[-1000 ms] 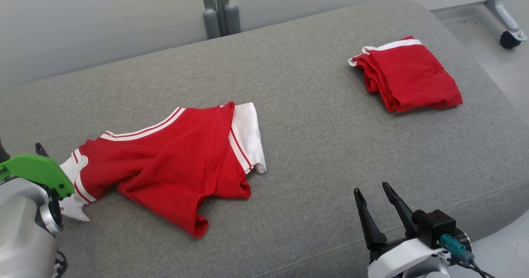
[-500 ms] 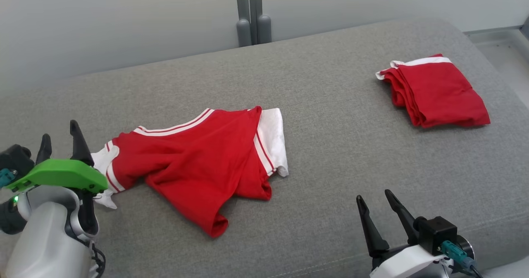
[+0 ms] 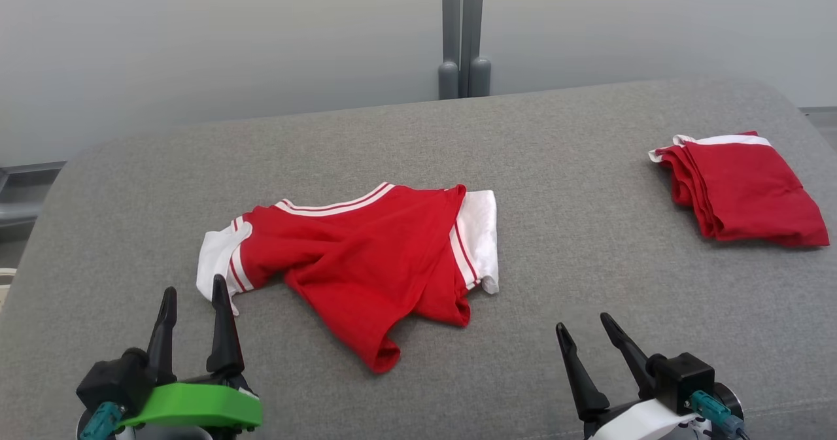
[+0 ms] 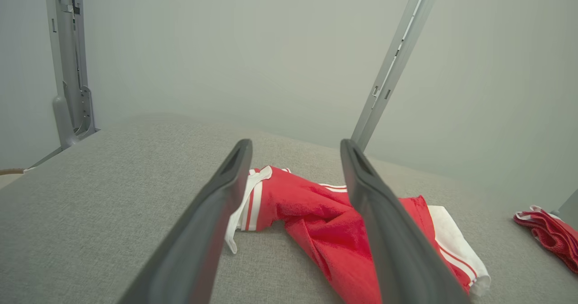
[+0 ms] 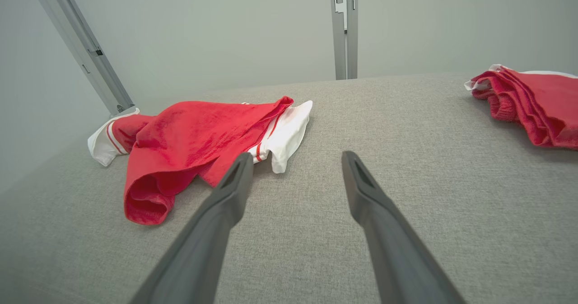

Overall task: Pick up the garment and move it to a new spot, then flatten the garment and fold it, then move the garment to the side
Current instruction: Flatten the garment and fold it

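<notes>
Grey fabric covers the counter (image 3: 588, 309), which stands against a pale wall with a grey post (image 3: 463, 34) behind it. The crumpled red garment (image 3: 366, 257) with white striped trim lies left of the counter's middle, and a folded red garment (image 3: 745, 191) sits far beyond the right fingers' outer side.

The left fingers (image 3: 221, 329) are spread wide and hold nothing. The garment's white sleeve end lies just past their tips, with the red body ahead and toward the right arm. The right fingers (image 3: 575, 368) are equally wide and empty, and the garment lies ahead and well off to their inner side. Its long axis runs crosswise to both pairs of fingers, so the left arm looks the nearer for a first grasp.

A second ago the left arm was over the sleeve at the frame's edge; now it is drawn back with its fingers pointing forward. The head camera has swung as well, while the garment keeps its shape.
</notes>
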{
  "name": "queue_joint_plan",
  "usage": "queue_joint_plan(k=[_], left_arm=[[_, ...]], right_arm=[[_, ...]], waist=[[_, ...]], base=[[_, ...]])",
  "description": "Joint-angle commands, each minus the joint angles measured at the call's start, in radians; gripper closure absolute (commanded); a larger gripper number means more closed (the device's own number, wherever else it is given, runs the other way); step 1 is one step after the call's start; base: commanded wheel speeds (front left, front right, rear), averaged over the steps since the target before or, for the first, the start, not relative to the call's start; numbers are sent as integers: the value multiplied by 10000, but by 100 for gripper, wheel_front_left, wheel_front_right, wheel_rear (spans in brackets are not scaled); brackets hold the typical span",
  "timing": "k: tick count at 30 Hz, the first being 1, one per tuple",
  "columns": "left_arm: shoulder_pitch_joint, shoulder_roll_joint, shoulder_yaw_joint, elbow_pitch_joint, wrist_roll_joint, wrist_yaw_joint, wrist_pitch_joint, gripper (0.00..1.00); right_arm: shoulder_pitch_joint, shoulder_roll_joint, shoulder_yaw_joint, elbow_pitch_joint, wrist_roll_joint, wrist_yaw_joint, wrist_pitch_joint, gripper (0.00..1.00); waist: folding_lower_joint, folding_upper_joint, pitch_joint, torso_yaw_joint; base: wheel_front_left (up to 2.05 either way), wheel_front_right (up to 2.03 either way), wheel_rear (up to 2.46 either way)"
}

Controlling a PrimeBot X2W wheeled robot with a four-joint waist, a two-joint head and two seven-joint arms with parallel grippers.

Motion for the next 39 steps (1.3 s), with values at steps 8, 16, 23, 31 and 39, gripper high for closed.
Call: queue_joint_plan(k=[8,16,23,31,39], left_arm=[[1291,-115,-256,-985,911,194,-4,0],[1918,-129,-561,-1073,1379,255,-3,0],[2029,-128,-1033,-681,1540,222,-3,0],[1827,-130,-1486,-465,1665,188,-3,0],[1541,-130,-1972,-37,1914,85,4,0]], right_arm=[[300,-17,-10,29,149,-5,-21,0],[326,-17,317,208,-10,-5,141,0],[-642,-13,1595,1385,-34,-5,1363,0],[-1847,-26,2459,2826,664,-5,1723,0],[-2630,-23,3298,4171,1520,-5,1506,0]], waist=[[0,0,-336,861],[0,0,-388,1707],[0,0,-380,2630],[0,0,-200,3343],[0,0,17,3998]], base=[[0,0,0],[0,0,0],[0,0,0],[0,0,0],[0,0,0]])
